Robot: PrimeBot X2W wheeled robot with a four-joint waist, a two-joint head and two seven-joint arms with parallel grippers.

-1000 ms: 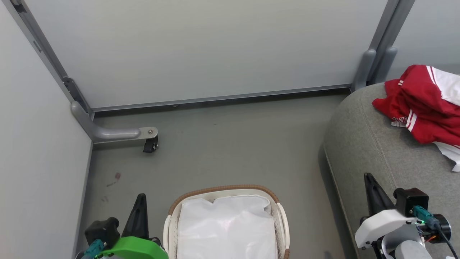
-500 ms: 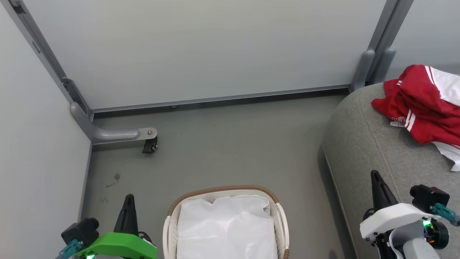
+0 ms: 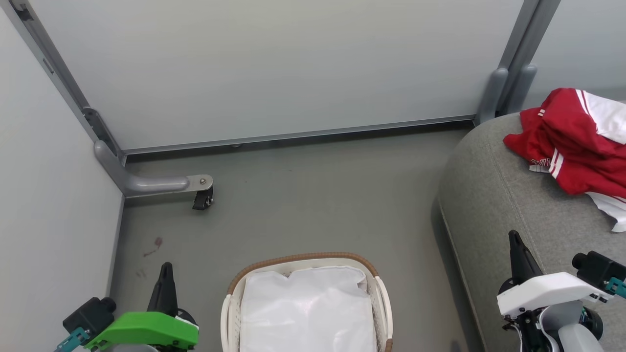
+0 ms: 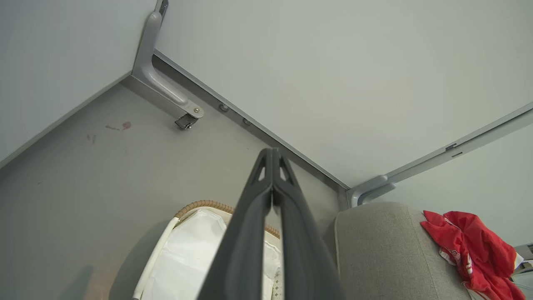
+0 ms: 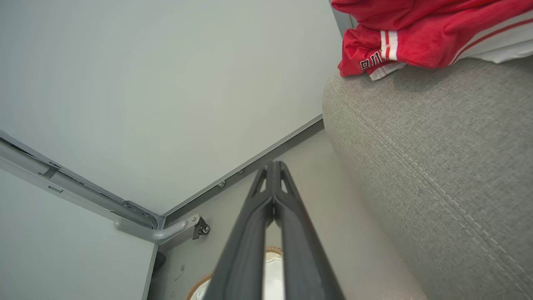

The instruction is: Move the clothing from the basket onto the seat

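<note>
Clothing lies heaped on top of the seat, far right, red with white stripes and a white panel, one white edge trailing toward the near side. The heap sits close to the seat's back end. Basket stands on the floor at the bottom centre of the head view, brown rim toward the back, with the white liner spread across its inside. Left pincer has its fingers pressed together at the tips and nothing held; it hangs over the floor just left of the basket, near the left panel. Right pincer is likewise closed tip to tip and empty; it is over the seat's near rounded edge, well apart from the clothing. A strip of bare floor runs between the basket and the seat's side. Beyond the basket the floor is open up to the back panel. In the left corner a grey foot juts out from the panel frame, ending in a small black caster; it is well apart from the basket. A small reddish stain marks the floor below the foot. A grey post stands at the right end of the back panel, just beside the seat's back corner.
</note>
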